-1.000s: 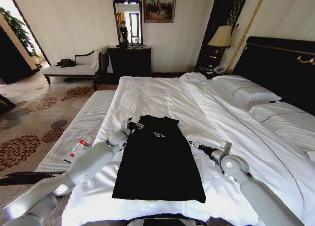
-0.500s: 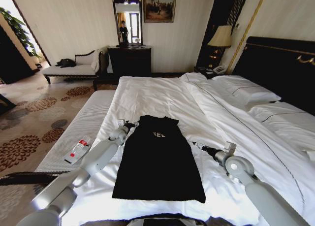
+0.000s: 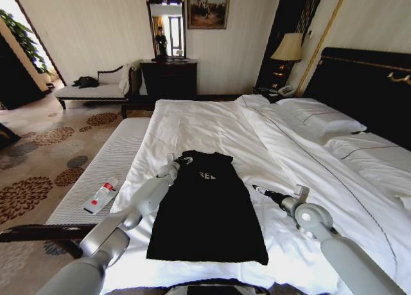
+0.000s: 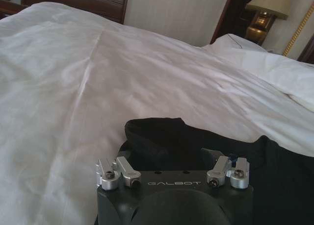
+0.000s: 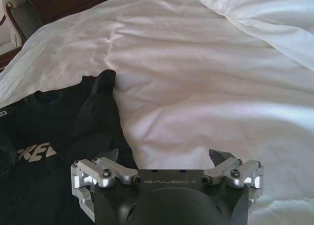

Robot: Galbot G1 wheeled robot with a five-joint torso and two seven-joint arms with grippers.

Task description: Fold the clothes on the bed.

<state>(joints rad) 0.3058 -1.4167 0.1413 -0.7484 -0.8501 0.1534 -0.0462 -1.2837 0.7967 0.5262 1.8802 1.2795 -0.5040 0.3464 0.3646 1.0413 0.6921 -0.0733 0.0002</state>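
Black T-shirt [image 3: 207, 208] lies flat on white bed [image 3: 212, 125], sleeves tucked in. Left gripper [image 3: 183, 160] at its collar corner; jaw state unclear. Right gripper [image 3: 258, 190] beside the shirt's right edge, jaws wide, empty.

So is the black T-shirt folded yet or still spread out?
Partly folded: the T-shirt lies as a narrow strip on the bed, sleeves tucked in, full length.

Matt black soft cloth T-shirt [image 3: 207, 208] on the bed [image 3: 192, 125] with smooth, faintly sheeny white sheets; left claw [image 4: 172, 162] bright metal on matt, probably plastic, housing
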